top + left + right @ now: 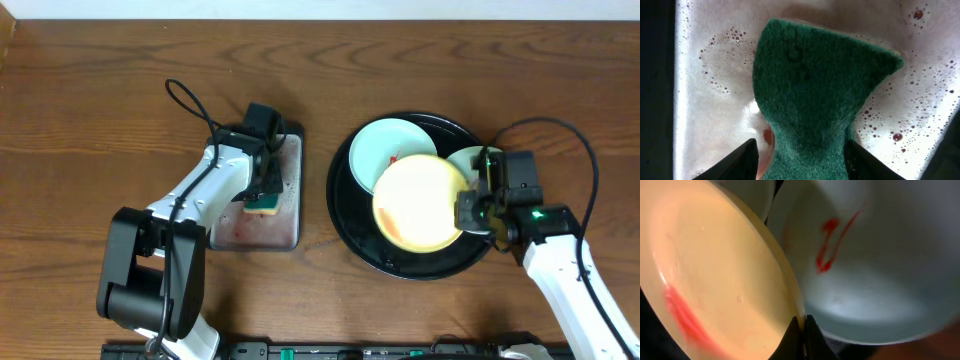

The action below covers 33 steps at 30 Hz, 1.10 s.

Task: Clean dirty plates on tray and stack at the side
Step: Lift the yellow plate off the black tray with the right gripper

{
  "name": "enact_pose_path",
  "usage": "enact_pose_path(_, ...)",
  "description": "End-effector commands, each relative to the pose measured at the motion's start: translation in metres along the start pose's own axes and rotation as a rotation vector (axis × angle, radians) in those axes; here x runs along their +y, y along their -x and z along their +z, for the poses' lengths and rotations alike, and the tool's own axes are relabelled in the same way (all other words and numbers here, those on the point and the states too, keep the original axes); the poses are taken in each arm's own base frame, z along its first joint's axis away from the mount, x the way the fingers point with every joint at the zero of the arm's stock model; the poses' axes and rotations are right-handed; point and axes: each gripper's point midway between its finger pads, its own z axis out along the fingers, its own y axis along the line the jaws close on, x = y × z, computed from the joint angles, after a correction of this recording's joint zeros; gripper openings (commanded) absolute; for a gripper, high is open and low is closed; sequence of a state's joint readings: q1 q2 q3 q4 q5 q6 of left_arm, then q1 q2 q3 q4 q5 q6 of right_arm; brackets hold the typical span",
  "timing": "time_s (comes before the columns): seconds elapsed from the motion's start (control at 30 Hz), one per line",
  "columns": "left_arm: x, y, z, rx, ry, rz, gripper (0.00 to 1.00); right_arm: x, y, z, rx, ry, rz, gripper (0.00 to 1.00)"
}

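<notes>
1. From overhead, the surface [80, 150] is dark brown wood with a streaky grain.
2. The tray [348, 228] is glossy black.
3. The yellow plate [420, 203] is a pale, creamy yellow. My right wrist view shows a blurred red smear [682, 315] across it.
4. The mint plate [385, 150] is pale mint-white with a small red spot, and the second mint plate [468, 160] is the same pale tint.
5. Close up, one mint-white plate bears a thin looping red streak [830, 245].
6. The sponge [815, 90] is dark green, with a yellow edge seen from overhead.
7. The metal tray [290, 228] is silver-grey, with a pinkish film and dark red flecks.
8. The left fingers [747, 160] and right fingers [792, 342] are black.
</notes>
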<state>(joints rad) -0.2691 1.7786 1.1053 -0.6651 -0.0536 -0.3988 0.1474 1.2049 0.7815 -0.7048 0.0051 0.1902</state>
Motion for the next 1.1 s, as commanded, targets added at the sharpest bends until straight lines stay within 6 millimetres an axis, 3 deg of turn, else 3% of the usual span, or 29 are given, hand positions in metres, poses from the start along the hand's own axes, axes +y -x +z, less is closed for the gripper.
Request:
enact_pose_path(0.0, 0.003, -0.003, 0.003, 0.014, 0.010, 0.000, 0.56, -0.011, 0.030, -0.029, -0.138, -0.180, -0.078, 0.01)
enact_pose_path(0.17, 0.003, -0.003, 0.003, 0.013, 0.010, 0.000, 0.56, 0.006, 0.052, -0.061, -0.277, -0.282, -0.212, 0.01)
enact_pose_path(0.5, 0.003, -0.003, 0.003, 0.012, 0.009, -0.001, 0.56, 0.034, 0.064, -0.102, -0.442, -0.569, -0.550, 0.01)
enact_pose_path(0.77, 0.003, -0.003, 0.003, 0.013, 0.010, -0.001, 0.56, 0.059, 0.067, -0.111, -0.500, -0.569, -0.673, 0.01)
enact_pose_path(1.07, 0.003, -0.003, 0.003, 0.011, 0.009, -0.001, 0.56, 0.061, 0.080, -0.122, -0.553, -0.620, -0.694, 0.01)
